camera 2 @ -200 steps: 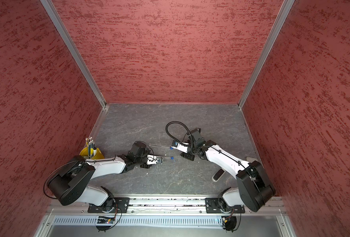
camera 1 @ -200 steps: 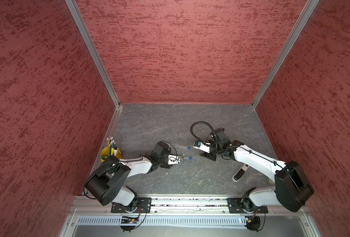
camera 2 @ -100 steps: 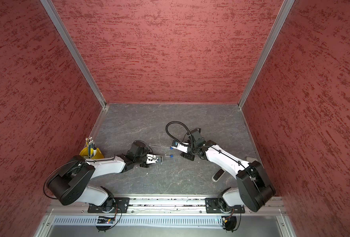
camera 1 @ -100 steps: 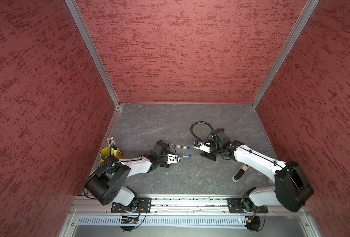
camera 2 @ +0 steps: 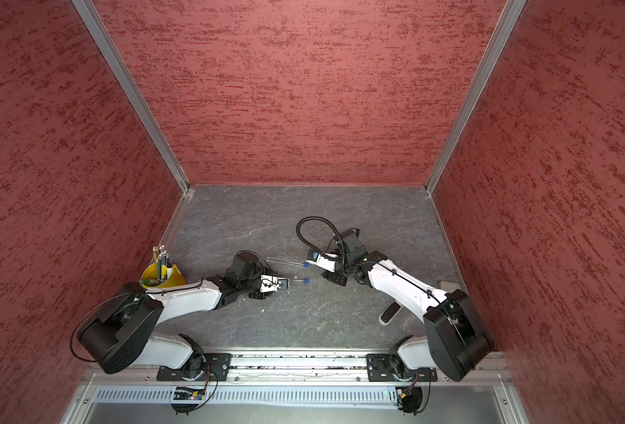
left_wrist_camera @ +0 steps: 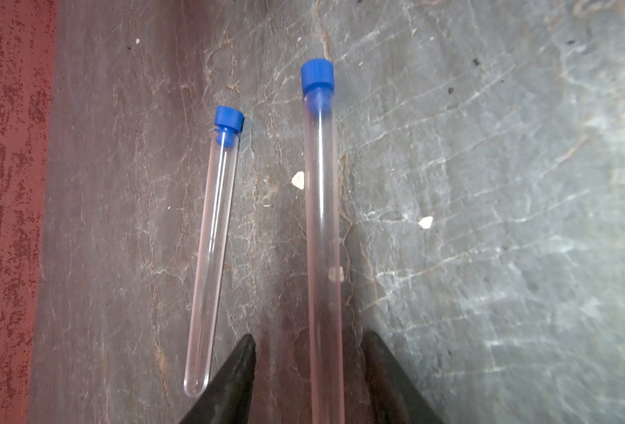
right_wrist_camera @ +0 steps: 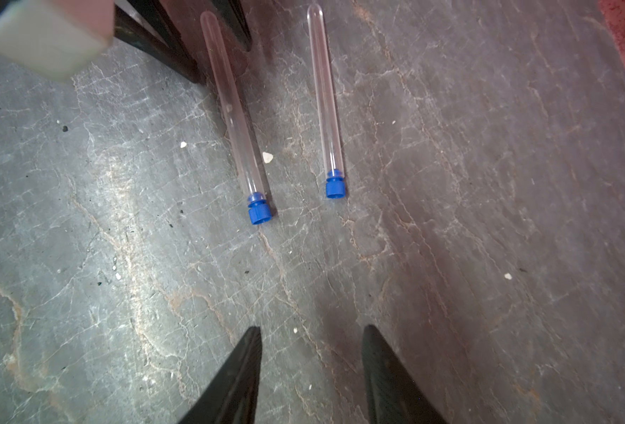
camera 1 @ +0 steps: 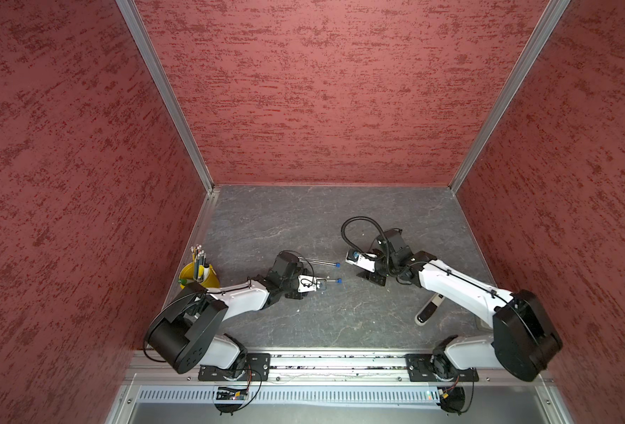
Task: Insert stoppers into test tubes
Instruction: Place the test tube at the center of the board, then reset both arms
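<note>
The left hand is partly open. Its two dark fingers stand either side of a test tube, and a strip of counter shows between each finger and the glass, so it grips nothing. Only the tube's closed end lies between the fingers. The rest runs straight out from the hand, and it appears to lie flat on the counter. A blue stopper sits in its far, open end, with the plug part showing through the glass.

Just beside it, not touching, lies the second test tube, angled slightly away. It has its own blue stopper in the mouth. In both top views the two capped ends point toward the right arm.

The right hand hovers a little beyond those capped ends. It is open about as wide as the left and holds nothing, with bare counter between its fingers. From its wrist view both stoppers are in their tubes, though a rib of each seems to sit at the rim. I cannot tell whether they are pressed fully home.

Further out, a yellow cup of pencils stands by the left wall. A black-and-white oblong device lies near the right arm.

Judged from this, the task looks essentially done, since both tubes are stoppered and lying down. What may be left is drawing the hands clear, or a firmer push if a stopper is loose.
</note>
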Controlling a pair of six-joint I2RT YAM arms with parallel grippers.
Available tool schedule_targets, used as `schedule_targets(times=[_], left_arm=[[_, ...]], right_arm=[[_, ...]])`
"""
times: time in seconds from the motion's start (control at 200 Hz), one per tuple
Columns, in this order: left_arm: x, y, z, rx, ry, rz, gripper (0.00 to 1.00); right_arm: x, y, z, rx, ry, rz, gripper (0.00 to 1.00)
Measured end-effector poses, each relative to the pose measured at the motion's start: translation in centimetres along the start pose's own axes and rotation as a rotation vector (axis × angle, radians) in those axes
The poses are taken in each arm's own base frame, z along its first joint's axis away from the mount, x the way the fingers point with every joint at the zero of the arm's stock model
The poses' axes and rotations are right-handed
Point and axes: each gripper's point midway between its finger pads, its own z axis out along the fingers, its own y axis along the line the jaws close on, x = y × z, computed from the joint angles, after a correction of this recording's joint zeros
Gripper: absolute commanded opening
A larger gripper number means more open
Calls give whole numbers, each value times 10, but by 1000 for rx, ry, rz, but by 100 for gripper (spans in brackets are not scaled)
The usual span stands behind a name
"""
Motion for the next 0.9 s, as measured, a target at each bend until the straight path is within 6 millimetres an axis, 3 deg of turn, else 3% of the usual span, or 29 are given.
schedule_targets(times=[0.145, 0.21, 0.24, 0.27, 0.286, 0.341, 0.446, 0.546, 0.681, 0.902], left_arm=[[-11, 9, -14, -37, -27, -11, 57], [-16, 17, -21, -69, -46, -32, 65], [-18, 20, -23, -80, -52, -46, 74], [-19, 22, -25, -88, -58, -54, 96], [-20, 23, -26, -91, -61, -72, 100], [-24, 27, -30, -104, -73, -99, 100], [-29, 36, -39, -138, -99, -153, 100], [-36, 50, -50, -196, -133, -204, 100], [-35, 77, -67, -307, -163, -321, 99], [-5, 114, -85, -479, -151, -582, 100]], right_arm=[[-1, -3, -5, 35, -28, 18, 50], [0, -6, -5, 55, -41, 46, 57], [0, -8, -6, 67, -49, 60, 59], [0, -10, -6, 79, -55, 74, 62], [0, -12, -6, 89, -62, 83, 64], [-1, -16, -8, 120, -81, 110, 73], [-3, -25, -13, 180, -114, 151, 78], [-4, -36, -20, 242, -144, 186, 98], [1, -56, -36, 351, -191, 247, 99], [13, -104, -63, 584, -243, 354, 99]])
